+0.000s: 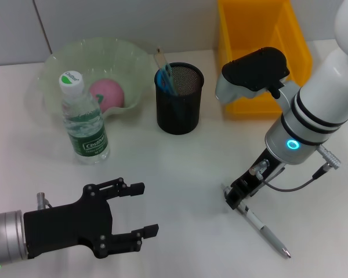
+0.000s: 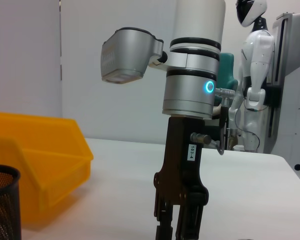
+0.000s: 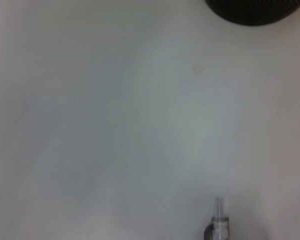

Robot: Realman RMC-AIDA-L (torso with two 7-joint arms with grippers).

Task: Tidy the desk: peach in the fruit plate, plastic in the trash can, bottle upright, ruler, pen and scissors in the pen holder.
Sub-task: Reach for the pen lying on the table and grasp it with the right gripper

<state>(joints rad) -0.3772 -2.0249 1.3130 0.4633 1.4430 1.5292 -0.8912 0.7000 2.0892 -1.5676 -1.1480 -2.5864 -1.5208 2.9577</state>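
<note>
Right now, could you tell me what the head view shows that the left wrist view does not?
Only the head view shows the peach in the fruit plate, the upright bottle, the pen lying on the desk, and the left end effector, open. Only the left wrist view shows a white humanoid in the background. Both show the right end effector, the pen holder and the yellow bin.

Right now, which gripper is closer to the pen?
The right. The right gripper is down at the pen's upper end on the table, while the left gripper hovers open well off to the pen's left.
</note>
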